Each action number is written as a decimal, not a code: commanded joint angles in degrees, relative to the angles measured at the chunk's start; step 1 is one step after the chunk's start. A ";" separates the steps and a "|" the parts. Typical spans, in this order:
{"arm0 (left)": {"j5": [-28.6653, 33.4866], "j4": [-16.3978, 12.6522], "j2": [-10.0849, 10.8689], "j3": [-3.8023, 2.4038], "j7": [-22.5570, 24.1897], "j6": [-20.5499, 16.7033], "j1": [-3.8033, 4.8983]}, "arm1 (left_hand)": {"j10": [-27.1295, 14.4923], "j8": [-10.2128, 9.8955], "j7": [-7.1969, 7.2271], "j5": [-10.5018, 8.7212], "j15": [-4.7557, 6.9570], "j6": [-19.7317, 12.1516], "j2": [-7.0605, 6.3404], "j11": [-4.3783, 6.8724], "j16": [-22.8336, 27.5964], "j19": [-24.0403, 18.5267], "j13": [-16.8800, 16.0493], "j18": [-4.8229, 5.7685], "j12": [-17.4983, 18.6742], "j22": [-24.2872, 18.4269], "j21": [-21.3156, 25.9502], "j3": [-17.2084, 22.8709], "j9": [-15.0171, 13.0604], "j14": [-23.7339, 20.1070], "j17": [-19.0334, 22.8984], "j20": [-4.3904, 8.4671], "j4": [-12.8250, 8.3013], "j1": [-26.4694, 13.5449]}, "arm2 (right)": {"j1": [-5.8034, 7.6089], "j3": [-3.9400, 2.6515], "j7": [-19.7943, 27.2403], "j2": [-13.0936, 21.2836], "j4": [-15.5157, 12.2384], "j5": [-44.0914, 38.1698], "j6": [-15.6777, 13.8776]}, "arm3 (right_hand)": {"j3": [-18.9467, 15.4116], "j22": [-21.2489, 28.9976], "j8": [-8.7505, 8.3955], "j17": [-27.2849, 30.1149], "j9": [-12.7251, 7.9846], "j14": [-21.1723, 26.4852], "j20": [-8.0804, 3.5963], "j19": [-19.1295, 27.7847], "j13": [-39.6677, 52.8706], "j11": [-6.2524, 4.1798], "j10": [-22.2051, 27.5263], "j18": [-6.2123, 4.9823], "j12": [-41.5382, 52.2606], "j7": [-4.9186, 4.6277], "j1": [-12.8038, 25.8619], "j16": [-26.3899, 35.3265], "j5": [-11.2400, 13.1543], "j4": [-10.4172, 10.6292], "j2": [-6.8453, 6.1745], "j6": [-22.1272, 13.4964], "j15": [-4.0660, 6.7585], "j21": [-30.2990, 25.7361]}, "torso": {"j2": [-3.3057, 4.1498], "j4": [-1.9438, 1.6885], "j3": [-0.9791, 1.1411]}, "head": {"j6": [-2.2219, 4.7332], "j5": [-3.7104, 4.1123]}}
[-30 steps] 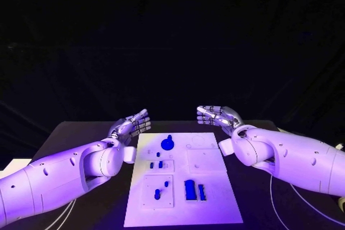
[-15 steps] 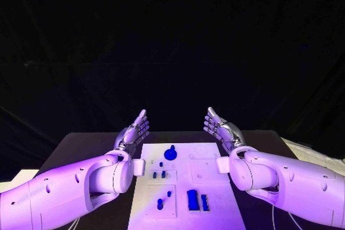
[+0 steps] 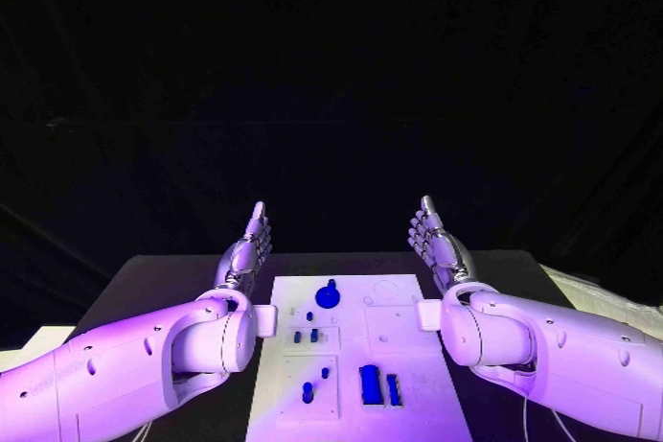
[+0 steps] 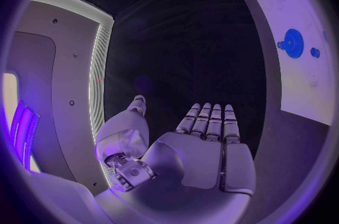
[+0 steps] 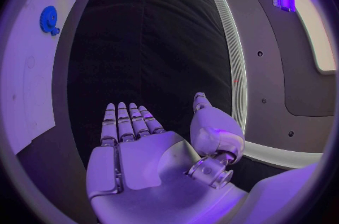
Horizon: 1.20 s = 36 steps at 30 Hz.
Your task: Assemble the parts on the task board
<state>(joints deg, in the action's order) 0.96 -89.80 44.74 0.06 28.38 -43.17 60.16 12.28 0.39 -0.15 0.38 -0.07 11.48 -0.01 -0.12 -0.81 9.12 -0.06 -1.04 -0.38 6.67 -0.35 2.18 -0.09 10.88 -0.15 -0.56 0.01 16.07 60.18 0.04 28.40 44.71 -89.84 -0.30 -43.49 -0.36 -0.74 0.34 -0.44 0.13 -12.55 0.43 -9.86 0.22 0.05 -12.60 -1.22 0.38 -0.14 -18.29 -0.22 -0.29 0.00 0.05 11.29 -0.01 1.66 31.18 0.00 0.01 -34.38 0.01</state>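
Note:
The white task board [image 3: 415,384] lies in the middle of the black table. A round blue gear [image 3: 328,294] sits near its far end, and the same gear [image 4: 291,42] [image 5: 48,18] shows in both wrist views. Small blue pegs [image 3: 309,336] stand mid-board; two blue blocks [image 3: 377,385] and more pegs [image 3: 307,392] lie nearer me. My left hand [image 3: 250,248] is raised above the board's far left corner, fingers straight, holding nothing. My right hand [image 3: 438,243] mirrors it at the far right, flat and empty, palms facing each other.
Bare black table [image 3: 166,279] flanks the board on both sides. Black curtain hangs behind the table. My bulky forearms [image 3: 152,360] [image 3: 553,351] lie along the board's two long sides.
Both hands have risen and straightened: a second ago the fingers were lower and partly curled, now they point up and away, flat. The camera has also shifted.

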 commanded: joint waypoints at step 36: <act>-0.96 -0.16 -0.05 -0.06 1.42 -0.95 0.00 | -12.28 -0.39 0.15 -0.38 0.07 -11.48 0.01 0.12 0.81 -9.12 0.06 1.04 0.38 -6.67 0.35 -2.18 0.09 -10.88 0.15 0.56 -0.01 -16.07 | -0.02 -0.04 1.39 -0.02 -0.11 0.30 -0.63 | 0.36 0.74 -0.34 0.44 -0.13 12.55 -0.43 9.86 -0.22 -0.05 12.60 1.22 -0.38 0.14 18.29 0.22 0.29 0.00 -0.05 -11.29 0.01 -1.66 | 0.00 0.00 -0.01 | 0.00 -0.01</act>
<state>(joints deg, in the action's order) 0.63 -89.83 44.74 0.06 28.76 -44.03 60.15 0.30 0.39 0.03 0.39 -0.02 0.28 0.00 0.01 -0.38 0.21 -0.10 -0.86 -0.39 0.05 -0.36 0.32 -0.07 0.32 -0.09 -0.01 -0.01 0.44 60.17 0.03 28.96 44.71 -89.87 0.34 -44.27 -0.37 -0.09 0.19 -0.09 0.09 -0.29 0.02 -0.27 0.08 -0.03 -0.28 -0.34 0.39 0.02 -0.31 -0.23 -0.30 0.01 -0.01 0.20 0.01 0.19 31.18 0.00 0.00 -34.37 0.01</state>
